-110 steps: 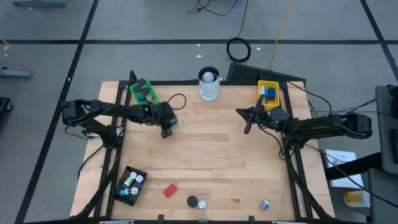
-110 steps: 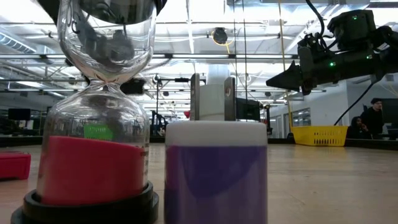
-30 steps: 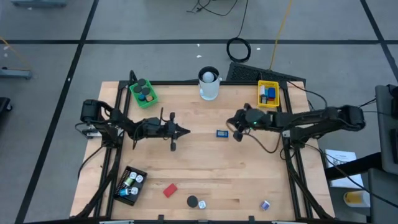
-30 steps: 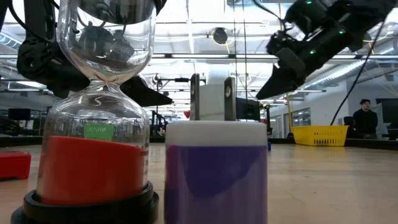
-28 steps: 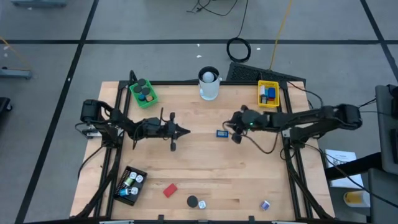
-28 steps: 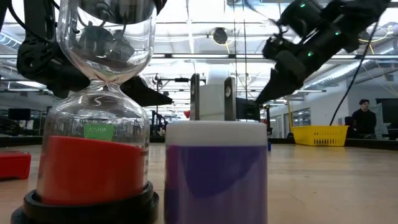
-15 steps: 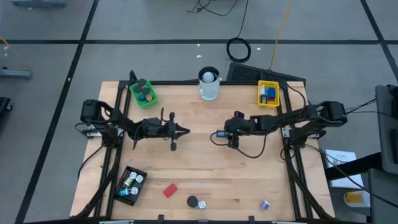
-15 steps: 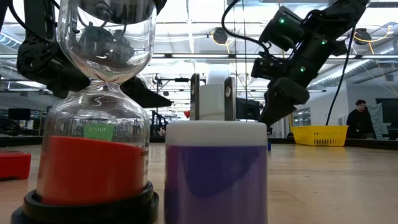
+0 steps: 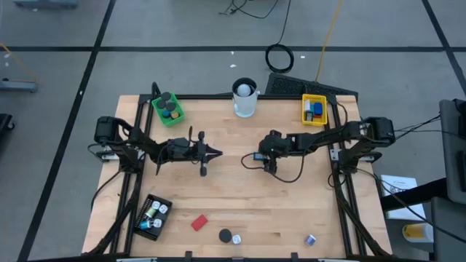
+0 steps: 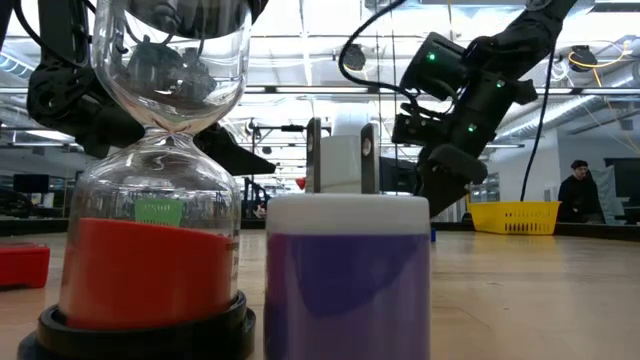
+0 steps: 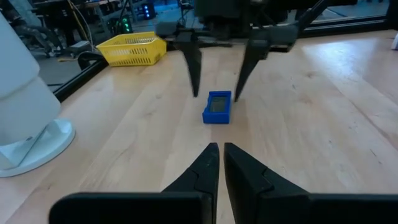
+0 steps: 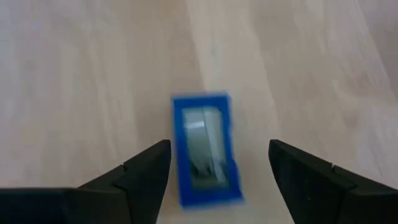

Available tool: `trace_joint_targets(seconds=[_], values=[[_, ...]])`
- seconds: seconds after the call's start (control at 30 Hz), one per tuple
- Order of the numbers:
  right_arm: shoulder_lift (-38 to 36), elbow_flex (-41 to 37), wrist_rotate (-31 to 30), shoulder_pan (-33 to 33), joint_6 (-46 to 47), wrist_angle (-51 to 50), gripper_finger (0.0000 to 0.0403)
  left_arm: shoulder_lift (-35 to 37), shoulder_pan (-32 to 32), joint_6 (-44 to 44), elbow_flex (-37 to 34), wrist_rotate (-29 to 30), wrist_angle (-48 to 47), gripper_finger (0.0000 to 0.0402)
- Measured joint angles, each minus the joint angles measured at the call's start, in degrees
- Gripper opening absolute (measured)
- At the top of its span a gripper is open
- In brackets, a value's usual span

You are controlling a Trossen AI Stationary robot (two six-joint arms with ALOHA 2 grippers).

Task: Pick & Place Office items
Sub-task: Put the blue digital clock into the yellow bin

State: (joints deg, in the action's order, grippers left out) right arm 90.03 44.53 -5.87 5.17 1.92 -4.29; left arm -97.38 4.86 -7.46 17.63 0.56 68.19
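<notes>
A small blue block (image 9: 257, 156) with a pale window on top lies flat on the wooden table (image 9: 218, 189), near its middle. My right gripper (image 12: 217, 158) is open and slants down over the block, one finger (image 12: 146, 171) on each side of it (image 12: 205, 146), touching nothing. In the left wrist view those two fingers (image 11: 194, 68) stand just behind the block (image 11: 217, 106). My left gripper (image 11: 221, 152) is shut and holds nothing. It points level at the block from the table's left (image 9: 218, 153).
At the far edge stand a green tray (image 9: 167, 109) with dark caps, a white cup (image 9: 245, 98) and a yellow tray (image 9: 314, 110). Near the front lie a black tray (image 9: 153, 216), a red block (image 9: 199, 222), a black cap (image 9: 226, 235) and a small purple piece (image 9: 311, 239).
My right gripper has moved toward the table's left edge and down to the blue block, tipping further downward. Its fingers have opened and now stand on either side of the block. The block was not there before.
</notes>
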Motion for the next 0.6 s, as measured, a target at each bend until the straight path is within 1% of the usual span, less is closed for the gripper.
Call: trace_joint_targets(seconds=[0.1, 0.27, 0.33, 0.47, 0.6], values=[[0.0, 0.0, 0.4, 1.3, 0.4, -0.4, 0.0266, 0.0, 0.0, 0.0, 0.0, 0.0, -0.2, 0.0033], [2.4, -0.1, 5.7, 2.5, 0.4, -0.5, 0.0249, 0.0, 0.0, -0.2, 0.0, 0.0, -0.5, 0.0033], [3.6, -0.1, 6.9, 2.6, 0.4, 0.4, 0.0241, 0.0, 0.0, -0.3, 0.0, 0.0, -0.6, 0.0033], [4.5, 0.1, 7.0, 2.4, 0.4, 1.1, 0.0219, 0.0, 0.0, -0.3, 0.0, 0.0, -0.7, 0.0033], [4.1, 0.0, 5.6, 2.3, -0.6, 2.4, 0.0181, 0.0, 0.0, -0.3, 0.0, 0.0, -0.7, 0.0033]])
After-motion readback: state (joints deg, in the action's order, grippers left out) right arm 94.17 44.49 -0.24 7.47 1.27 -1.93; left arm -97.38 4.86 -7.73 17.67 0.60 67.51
